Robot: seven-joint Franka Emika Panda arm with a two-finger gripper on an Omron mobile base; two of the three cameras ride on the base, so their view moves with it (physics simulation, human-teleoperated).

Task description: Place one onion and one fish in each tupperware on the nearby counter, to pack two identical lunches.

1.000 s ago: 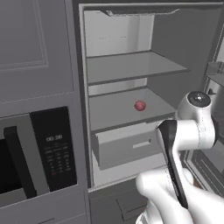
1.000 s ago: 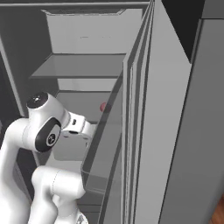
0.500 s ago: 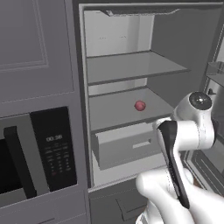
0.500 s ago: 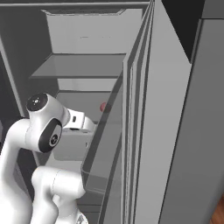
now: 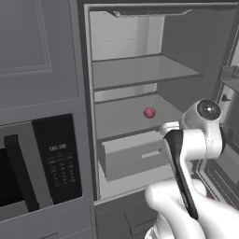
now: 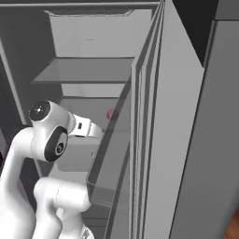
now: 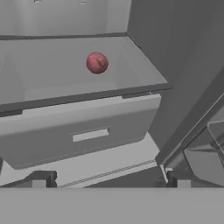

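A round reddish onion [image 7: 97,62] lies on the fridge's lower shelf [image 7: 52,74], above a pulled-out drawer; it also shows as the onion [image 5: 149,112] and, past the door's edge, the onion [image 6: 110,113]. My gripper [image 7: 109,180] is open and holds nothing. It sits in front of the drawer, below and short of the onion, with its fingertips [image 7: 41,179] wide apart. The fish, the tupperware and the counter are out of view.
The grey drawer [image 5: 135,156] juts out under the onion's shelf. An upper shelf [image 5: 140,70] is bare. The open fridge door [image 6: 154,140] stands close on the right, with its bins [image 7: 201,157]. A black microwave [image 5: 32,163] is built in at the left.
My wrist has edged slightly up and toward the fridge. The onion has stayed put and the gripper has stayed open.
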